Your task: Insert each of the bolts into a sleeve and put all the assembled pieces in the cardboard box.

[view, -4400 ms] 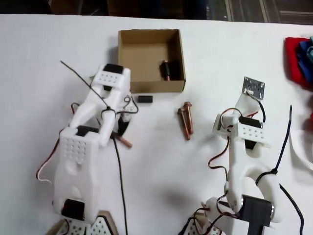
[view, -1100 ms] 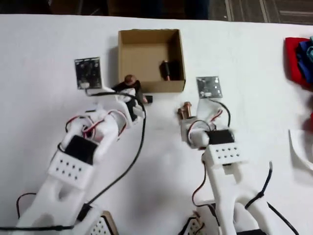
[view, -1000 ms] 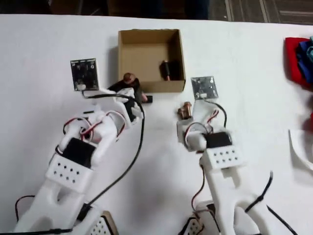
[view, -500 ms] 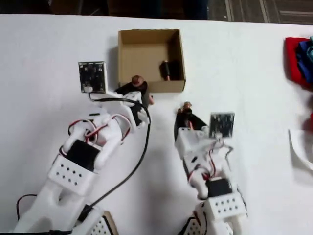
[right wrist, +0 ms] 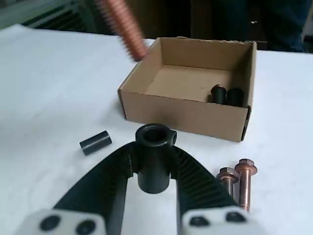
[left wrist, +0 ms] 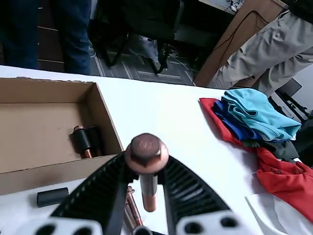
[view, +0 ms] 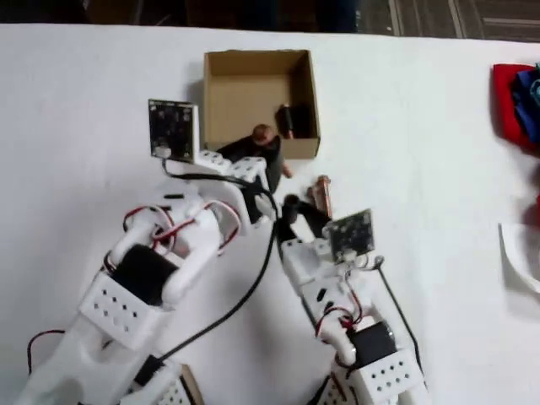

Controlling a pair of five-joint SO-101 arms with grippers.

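Now the insertion step is in hand. One bolt and one sleeve are both held up off the bench and close together, but they are not yet mated.

The left jaws are closed partway on the bolt, pinching its shank just under the head. The hexagonal head sits above the jaw tips, and the threaded end hangs down between them. The right jaws are closed on the sleeve, gripping its sides and holding it upright, with its open bore facing up just past the jaw tips.

In the right wrist view the bolt's threaded end shows high above the sleeve and off to one side, toward the box, so the two axes do not line up. By my judgement the next move calls for bringing the bolt's tip directly over the bore. Shank and sleeve should be kept parallel before lowering straight, since a small tilt would likely catch the threads on the rim.

Just beyond the right jaws' tips, two loose bolts lie side by side on the bench. A spare sleeve lies on its side off their other flank, in front of the box. The box sits beyond both jaws and holds what looks like one assembled piece against its wall.
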